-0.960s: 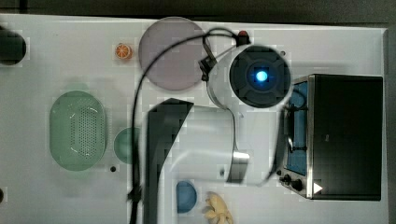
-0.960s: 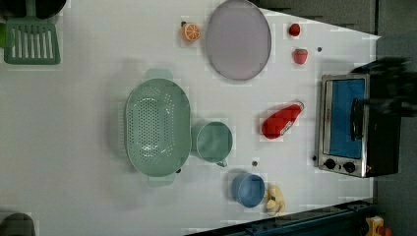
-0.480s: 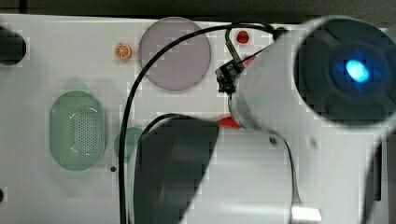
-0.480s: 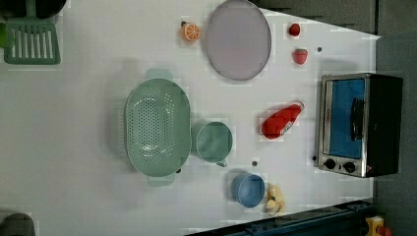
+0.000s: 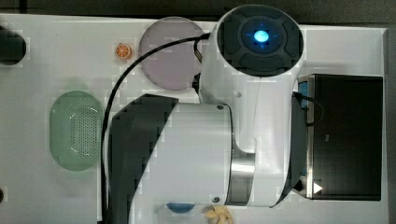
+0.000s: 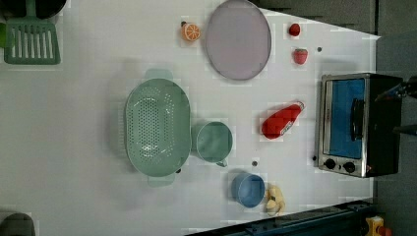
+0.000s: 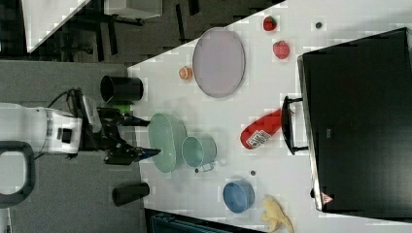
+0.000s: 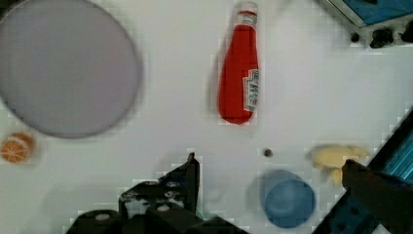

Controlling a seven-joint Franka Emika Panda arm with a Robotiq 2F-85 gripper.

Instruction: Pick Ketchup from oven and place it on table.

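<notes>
Since a second ago my arm has shifted in the top view; jaws [image 7: 127, 138] now hang released, empty, well apart from the ketchup [image 6: 281, 121]. It lies on the desk [image 6: 88, 147] just beside the shut oven [image 6: 356, 124]. I judge the placing done.

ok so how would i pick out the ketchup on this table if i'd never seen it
Find the toaster oven at the left view's right edge of the white table. Just off its blue glass door, toward the green cup, the ketchup bottle lies on its side on the tabletop. It is long and red with a white label and cap, unlike the two small round strawberries near the grey plate.
</notes>
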